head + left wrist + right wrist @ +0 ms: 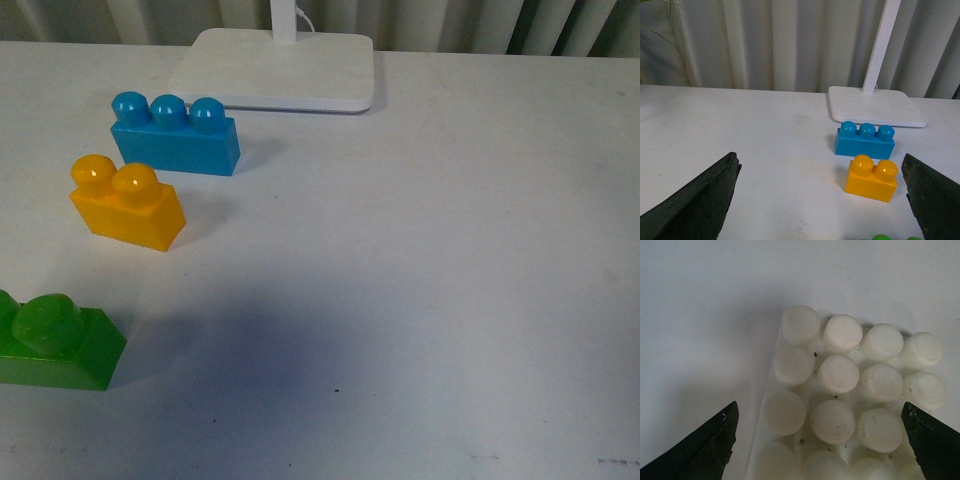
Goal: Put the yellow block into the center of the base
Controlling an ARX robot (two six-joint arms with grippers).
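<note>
As yellow block (128, 210) sits, blue brick (177, 140) behind, green brick (58, 346) near

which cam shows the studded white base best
The right wrist view: the base shows close from above, its studs clear, though partly cut off by the frame. The front and left wrist views do not show it.

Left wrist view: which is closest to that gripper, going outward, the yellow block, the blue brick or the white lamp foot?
From the left gripper:
1. yellow block, nearest, just ahead of it.
2. blue brick, right behind the yellow one.
3. lamp foot, farthest, at the table's back.
</note>
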